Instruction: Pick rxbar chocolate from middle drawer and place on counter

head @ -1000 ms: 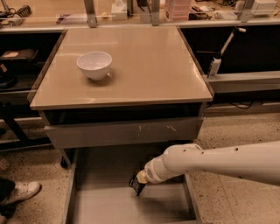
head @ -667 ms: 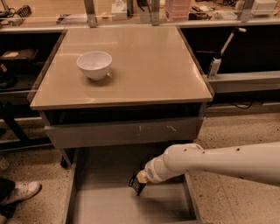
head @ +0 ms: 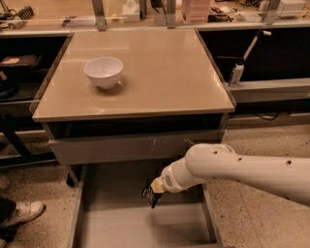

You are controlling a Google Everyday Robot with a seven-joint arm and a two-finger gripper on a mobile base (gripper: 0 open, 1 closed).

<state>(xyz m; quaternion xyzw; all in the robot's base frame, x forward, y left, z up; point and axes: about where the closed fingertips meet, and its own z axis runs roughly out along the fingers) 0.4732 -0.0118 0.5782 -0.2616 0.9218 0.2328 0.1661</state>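
The rxbar chocolate point(head: 149, 195), a small black wrapped bar, hangs tilted at the tip of my gripper point(head: 155, 189). The gripper is shut on it and holds it just above the bare floor of the open middle drawer point(head: 121, 227), near the drawer's back centre. My white arm point(head: 242, 169) reaches in from the right. The beige counter point(head: 155, 72) lies above and behind the drawer, with a white bowl point(head: 103, 71) on its left part.
A grey drawer front with scratches point(head: 121, 147) sits slightly open just under the counter, above the gripper. A spray bottle point(head: 236, 73) stands on a shelf to the right. A person's shoe point(head: 22, 213) is on the floor at left. A cluttered bench point(head: 145, 9) runs behind.
The gripper and the bar have risen slightly from the drawer floor. The arm has shifted a little upward; nothing else moved.
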